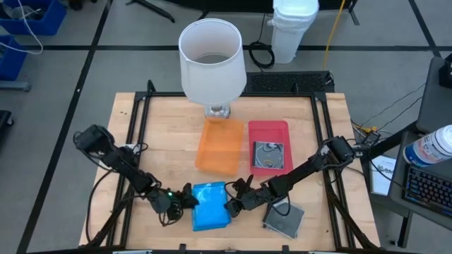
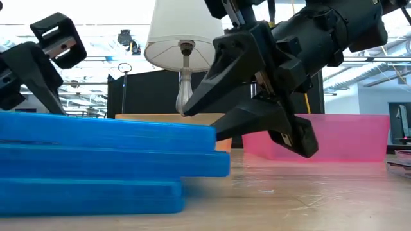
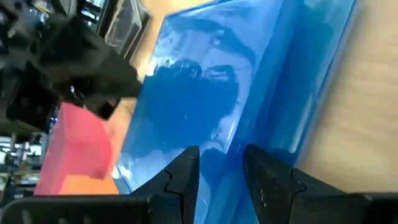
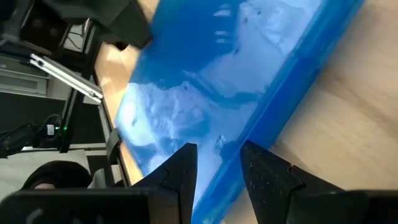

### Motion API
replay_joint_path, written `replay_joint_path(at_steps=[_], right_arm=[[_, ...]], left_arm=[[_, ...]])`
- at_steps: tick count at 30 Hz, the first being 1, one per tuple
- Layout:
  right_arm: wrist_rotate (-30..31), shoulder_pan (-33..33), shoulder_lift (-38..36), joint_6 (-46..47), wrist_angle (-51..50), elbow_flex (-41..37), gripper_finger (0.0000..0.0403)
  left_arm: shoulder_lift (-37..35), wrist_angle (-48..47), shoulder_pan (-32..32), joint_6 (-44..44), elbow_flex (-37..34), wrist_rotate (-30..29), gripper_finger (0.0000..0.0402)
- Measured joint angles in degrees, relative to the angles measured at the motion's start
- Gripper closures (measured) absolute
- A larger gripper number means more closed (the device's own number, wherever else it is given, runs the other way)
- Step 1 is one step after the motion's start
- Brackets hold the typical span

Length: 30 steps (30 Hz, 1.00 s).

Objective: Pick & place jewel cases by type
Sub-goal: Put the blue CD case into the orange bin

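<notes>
1. High view: we see the stack of translucent bright blue square plastic jewel cases at about 6 o'clock on the pale wooden table. The left gripper meets the stack's 9 o'clock edge and the right gripper its 3 o'clock edge. The flat orange rectangular tray sits at the centre, with the flat red rectangular tray just beside it at 3 o'clock holding a clear case with a silvery disc. A grey jewel case lies at 5 o'clock, near the blue stack. A white-shaded lamp stands at 12 o'clock.

2. Low view: only here can we count the stack, three blue layers slightly offset. The right gripper's fingers angle down at the top layer's edge.

3. Left wrist view: the left fingers stand narrowly apart at the blue edge. We cannot tell whether they pinch a case.

4. Right wrist view: the right fingers are likewise narrowly parted against the opposite edge, with the grip unclear.

5. We judge that the step is separating the top blue case. To do it well, we should catch one layer only, steady the stack from the other side, and lift level so the lower cases do not slide.
</notes>
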Motion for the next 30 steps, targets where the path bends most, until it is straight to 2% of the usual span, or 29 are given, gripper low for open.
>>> replay_joint_path(at_steps=[9,30], right_arm=[[-0.35,0.0,0.01,0.25,0.7,0.0,0.0286],[-1.75,0.04,0.02,-3.63,2.94,0.0,0.0287]], left_arm=[[-3.04,-3.01,-1.28,0.29,0.73,-3.5,0.0275],[-4.07,-1.94,0.12,-1.69,0.66,-4.53,0.0275]])
